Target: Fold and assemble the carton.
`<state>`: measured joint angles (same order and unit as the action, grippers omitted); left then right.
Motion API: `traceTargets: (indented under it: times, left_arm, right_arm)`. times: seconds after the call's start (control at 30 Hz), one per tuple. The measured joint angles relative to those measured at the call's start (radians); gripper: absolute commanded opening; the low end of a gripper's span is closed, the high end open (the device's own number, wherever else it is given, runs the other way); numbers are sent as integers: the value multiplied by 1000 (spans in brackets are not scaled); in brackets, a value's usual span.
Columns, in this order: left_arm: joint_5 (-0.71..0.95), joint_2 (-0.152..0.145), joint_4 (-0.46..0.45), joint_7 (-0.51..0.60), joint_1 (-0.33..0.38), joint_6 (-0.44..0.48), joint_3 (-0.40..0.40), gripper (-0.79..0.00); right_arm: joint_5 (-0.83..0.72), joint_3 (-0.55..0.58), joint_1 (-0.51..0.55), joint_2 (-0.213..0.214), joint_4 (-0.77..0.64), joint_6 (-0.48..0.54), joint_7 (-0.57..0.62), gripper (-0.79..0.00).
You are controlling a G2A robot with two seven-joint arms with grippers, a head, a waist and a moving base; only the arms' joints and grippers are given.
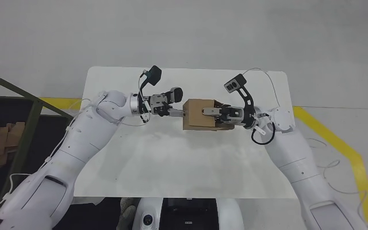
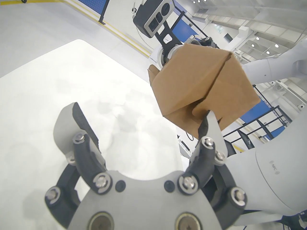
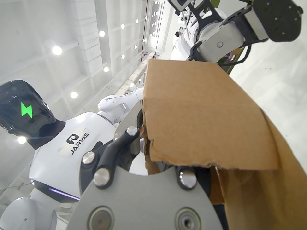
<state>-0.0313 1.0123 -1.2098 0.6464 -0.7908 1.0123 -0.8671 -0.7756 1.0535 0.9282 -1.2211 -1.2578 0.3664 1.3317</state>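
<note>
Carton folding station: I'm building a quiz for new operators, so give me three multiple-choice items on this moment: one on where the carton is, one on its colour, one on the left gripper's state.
1. Where is the carton?
A. on the floor
B. over the middle of the table, between the two grippers
C. on a shelf

2. What colour is the carton?
A. white
B. blue
C. brown

3. How is the left gripper?
A. open
B. shut on the carton
C. shut on nothing

Answers:
1 B: the top view shows it mid-table, the left gripper at one side and the right gripper holding the other.
2 C: it is plain brown cardboard in every view.
3 A: its fingers stand wide apart in the left wrist view.
</note>
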Motion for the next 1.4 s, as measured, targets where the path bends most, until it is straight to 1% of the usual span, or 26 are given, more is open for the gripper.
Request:
traceTargets:
  times: [0.4, 1.17, 1.4]
  left_arm:
    - [-1, 15, -15, -5, 30, 0, 29, 0]
    - [-22, 15, -48, -15, 28, 0, 25, 0]
    - [-38, 8, -39, -29, 17, 0, 3, 0]
  right_arm:
    - [9, 4, 9, -2, -16, -4, -9, -785]
    - [15, 11, 17, -7, -18, -7, -13, -785]
    - [25, 19, 22, -5, -14, -12, -18, -785]
